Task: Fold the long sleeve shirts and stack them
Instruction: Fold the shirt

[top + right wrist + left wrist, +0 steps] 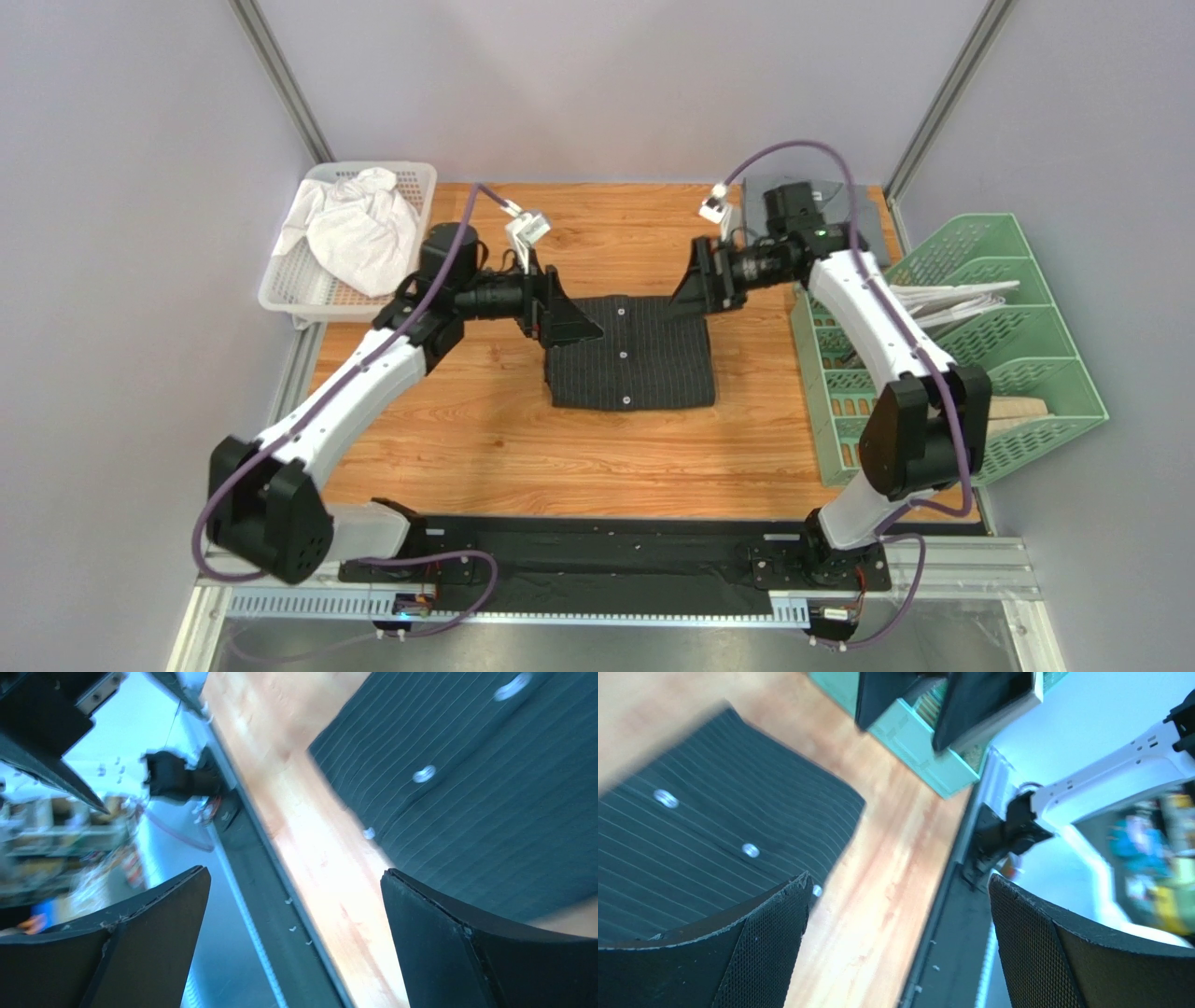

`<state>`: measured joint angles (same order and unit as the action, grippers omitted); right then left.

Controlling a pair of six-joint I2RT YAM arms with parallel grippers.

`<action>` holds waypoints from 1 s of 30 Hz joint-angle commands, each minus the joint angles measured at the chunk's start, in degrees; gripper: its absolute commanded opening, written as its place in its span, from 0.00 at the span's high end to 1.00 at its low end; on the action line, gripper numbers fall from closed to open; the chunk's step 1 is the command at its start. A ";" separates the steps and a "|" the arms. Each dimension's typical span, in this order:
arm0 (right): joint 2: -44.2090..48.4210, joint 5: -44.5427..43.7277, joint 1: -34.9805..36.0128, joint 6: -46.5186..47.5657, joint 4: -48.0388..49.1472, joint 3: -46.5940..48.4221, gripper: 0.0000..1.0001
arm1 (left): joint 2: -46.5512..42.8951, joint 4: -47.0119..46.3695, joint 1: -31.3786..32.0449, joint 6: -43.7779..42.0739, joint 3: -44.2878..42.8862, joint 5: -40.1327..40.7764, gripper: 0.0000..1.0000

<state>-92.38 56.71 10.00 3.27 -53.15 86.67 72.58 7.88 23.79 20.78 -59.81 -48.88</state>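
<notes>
A black pinstriped long sleeve shirt [631,371] lies folded into a flat rectangle in the middle of the wooden table, its button row facing up. My left gripper [572,319] is open at the shirt's far left corner and holds nothing. My right gripper [690,291] is open at the far right corner, also empty. The left wrist view shows the striped cloth [703,833] beside the open left gripper [899,882]. The right wrist view shows the same cloth [491,791] beside the open right gripper [295,873]. A pale crumpled garment [358,224] lies in the basket.
A white mesh basket [421,175] stands at the table's far left corner. A green tiered rack [982,350] holding papers runs along the right edge. Bare wood [561,448] shows in front of the folded shirt, and a black rail [617,539] borders the near edge.
</notes>
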 commanded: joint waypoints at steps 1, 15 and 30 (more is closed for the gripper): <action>-3.42 6.40 5.72 -8.08 9.43 -10.19 0.00 | 8.90 -7.54 3.88 12.62 2.33 -5.79 0.01; -26.52 2.80 -0.49 -13.12 21.77 -18.82 0.00 | 35.94 -17.39 -2.16 14.49 9.02 -1.04 0.01; -22.22 -0.90 -1.65 -6.42 4.42 7.00 0.00 | 24.08 3.20 -4.20 1.46 -5.99 -10.44 0.10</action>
<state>-116.86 58.78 8.27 -0.21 -52.29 84.23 93.45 10.76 18.04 24.82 -53.65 -57.54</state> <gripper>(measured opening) 0.998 0.925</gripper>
